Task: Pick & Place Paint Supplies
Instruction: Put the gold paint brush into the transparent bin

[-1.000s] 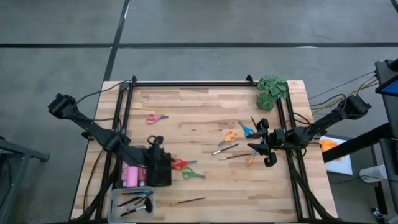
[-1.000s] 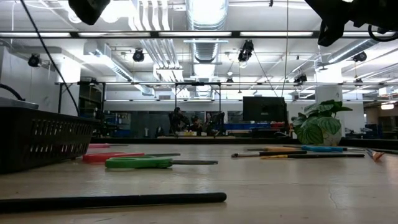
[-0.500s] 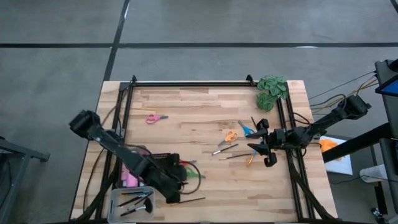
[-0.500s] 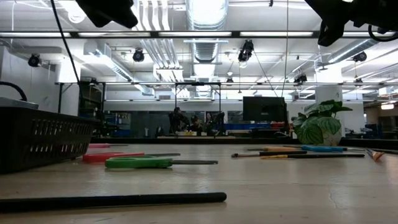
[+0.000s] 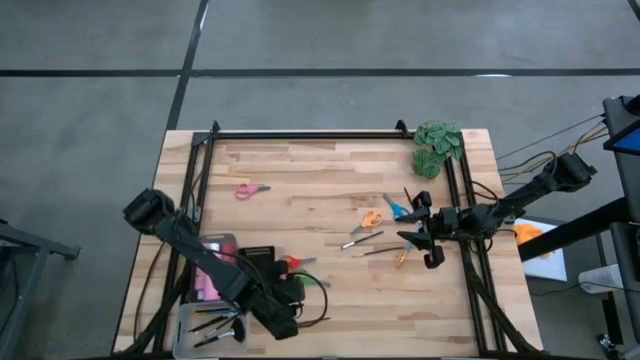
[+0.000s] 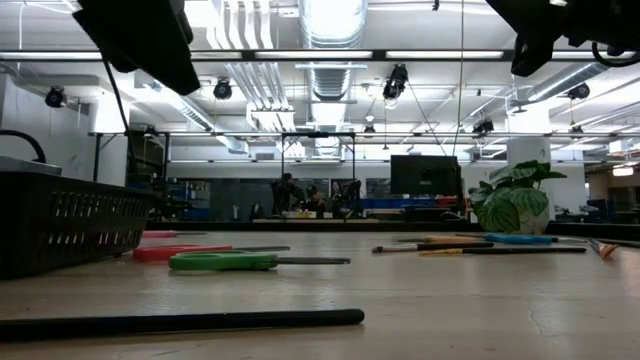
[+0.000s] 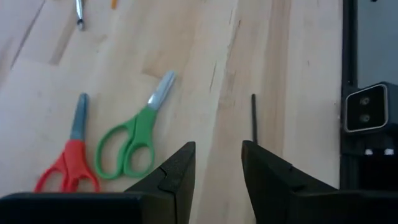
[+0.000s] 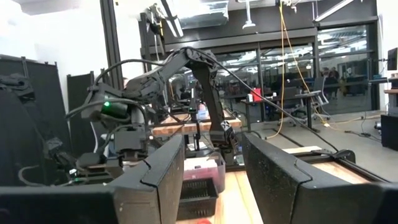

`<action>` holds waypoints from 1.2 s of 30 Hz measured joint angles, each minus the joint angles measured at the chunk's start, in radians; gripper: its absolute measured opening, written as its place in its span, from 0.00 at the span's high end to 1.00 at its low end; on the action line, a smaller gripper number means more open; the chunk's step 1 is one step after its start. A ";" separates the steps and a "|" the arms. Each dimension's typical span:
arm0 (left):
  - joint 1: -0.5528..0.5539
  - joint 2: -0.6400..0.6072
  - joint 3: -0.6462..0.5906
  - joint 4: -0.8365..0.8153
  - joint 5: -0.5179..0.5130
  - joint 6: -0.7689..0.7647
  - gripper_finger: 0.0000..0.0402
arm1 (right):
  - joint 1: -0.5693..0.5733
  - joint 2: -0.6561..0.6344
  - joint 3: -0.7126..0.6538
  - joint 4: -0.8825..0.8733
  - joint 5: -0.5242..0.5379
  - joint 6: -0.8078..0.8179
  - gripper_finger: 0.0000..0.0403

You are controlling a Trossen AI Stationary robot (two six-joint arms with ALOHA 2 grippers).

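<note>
Two grippers are in play, and ours at work is the left gripper (image 7: 217, 177), poised low over the near edge of the table (image 5: 330, 180) with its jaws parted a modest way and nothing between them. Just ahead of its fingers lies a thin dark brush (image 7: 254, 118), which we judge to be the next pick; beside it sit the green scissors (image 7: 127, 146) and the red scissors (image 7: 67, 167), blades pointing away. To do this well, we would centre the jaws across the brush handle, come straight down and close gently, since so slim a handle may roll or slip sideways. The brush looks like a narrow black rod lying flat on the pale wood; in the low view it stretches along the foreground (image 6: 180, 322). The black basket (image 5: 258, 262) and the clear tray (image 5: 185, 325), already holding brushes, sit close by for the drop. Farther off, orange scissors (image 5: 371, 218), blue scissors (image 5: 394, 209) and more brushes lie mid-table near the waiting right gripper (image 5: 422, 240), half open and empty, with pink scissors (image 5: 250, 190) beyond.
</note>
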 joint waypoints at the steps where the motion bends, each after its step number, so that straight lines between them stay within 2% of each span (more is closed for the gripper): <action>1: -0.007 0.003 0.000 0.007 0.000 -0.015 0.67 | 0.000 0.000 0.000 0.000 0.000 0.000 0.60; 9: -0.066 0.051 -0.001 0.076 -0.041 -0.084 0.67 | 0.000 0.000 0.000 -0.001 0.000 0.000 0.60; 21: -0.112 0.118 0.000 0.182 -0.030 -0.190 0.66 | 0.000 0.000 0.000 -0.003 0.000 0.000 0.60; 24: -0.119 0.119 0.000 0.192 -0.031 -0.211 0.61 | 0.000 0.000 0.000 -0.003 0.000 0.000 0.60; 31: -0.126 0.118 0.000 0.172 -0.033 -0.208 0.42 | 0.000 0.000 0.000 -0.004 0.000 0.000 0.60; 36: -0.126 0.118 -0.024 0.159 -0.034 -0.200 0.38 | 0.000 0.000 0.000 -0.005 0.000 0.000 0.60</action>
